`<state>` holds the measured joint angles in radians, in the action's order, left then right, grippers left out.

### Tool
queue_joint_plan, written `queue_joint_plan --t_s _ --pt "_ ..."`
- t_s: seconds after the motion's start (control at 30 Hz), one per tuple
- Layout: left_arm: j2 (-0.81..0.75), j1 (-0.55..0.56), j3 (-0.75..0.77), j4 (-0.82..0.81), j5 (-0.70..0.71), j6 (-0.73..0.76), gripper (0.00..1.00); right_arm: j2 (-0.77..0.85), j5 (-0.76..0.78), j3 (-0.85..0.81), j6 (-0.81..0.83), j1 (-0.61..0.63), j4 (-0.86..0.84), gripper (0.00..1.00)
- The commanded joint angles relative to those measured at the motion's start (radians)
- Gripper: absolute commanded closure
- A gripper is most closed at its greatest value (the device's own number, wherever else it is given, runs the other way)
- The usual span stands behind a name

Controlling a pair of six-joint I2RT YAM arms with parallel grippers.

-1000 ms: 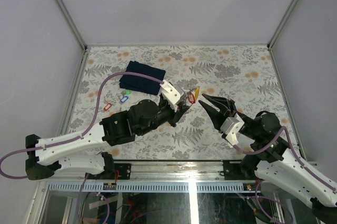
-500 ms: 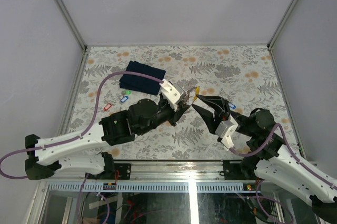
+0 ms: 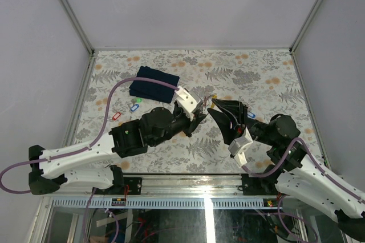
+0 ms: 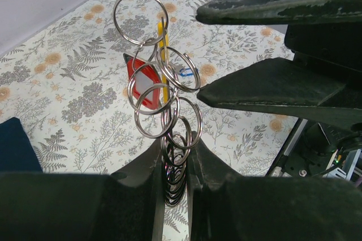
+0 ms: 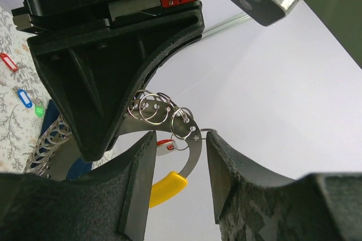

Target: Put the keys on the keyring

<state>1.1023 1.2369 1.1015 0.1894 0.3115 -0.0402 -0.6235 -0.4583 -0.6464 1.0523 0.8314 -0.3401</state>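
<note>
Left claw (image 4: 175,142) closed on the keyring (image 4: 174,164), gripping it at its base. The stacked rings stand straight out past the fingertips, with the long axis running from this claw toward the right claw (image 5: 180,134). A red tag (image 4: 147,82) already hangs among the rings, about midway along the stack.

The right claw is open, its fingers well apart. In its own wrist view the free end of the keyring lies between the two fingers, just ahead of the tips, with the keyring's yellow part showing below and slightly left of centre. No right finger can be seen touching metal. From the left wrist, the right fingers sit just to one side of the rings, one high and one low, so the gap faces the stack side-on.

Three of the remaining keys lie on the table (image 3: 256,77) behind and outboard of the left claw: red key (image 3: 116,116), blue key (image 3: 135,106) and green key (image 3: 137,100). All three are well apart from the right claw, with the left arm in between.

Judgement: the right claw is the free one, but the left arm is nearer most of the loose keys. Any threading must follow the keyring's axis, end-on.
</note>
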Motion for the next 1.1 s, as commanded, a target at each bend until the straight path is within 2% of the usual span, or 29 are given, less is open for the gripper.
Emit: queue_joint_plan --t_s 0.0,0.27,0.67,0.87,1.07 --pt "0.005 0.000 0.042 -0.036 0.011 -0.003 0.99 -0.023 -0.034 -0.064 0.066 0.004 -0.017 0.53" --pt "0.005 0.000 0.042 -0.033 0.009 -0.005 0.99 -0.038 -0.046 -0.081 0.077 0.006 -0.001 0.53" --pt "0.007 0.000 0.043 -0.030 0.004 -0.007 0.99 -0.051 -0.033 -0.091 0.093 0.006 0.033 0.61" --pt "0.007 0.000 0.044 -0.030 0.001 -0.008 0.99 -0.056 -0.028 -0.092 0.097 0.006 0.036 0.62" --pt "0.008 0.000 0.044 -0.030 -0.005 -0.007 0.99 -0.059 -0.013 -0.092 0.097 0.005 0.030 0.69"
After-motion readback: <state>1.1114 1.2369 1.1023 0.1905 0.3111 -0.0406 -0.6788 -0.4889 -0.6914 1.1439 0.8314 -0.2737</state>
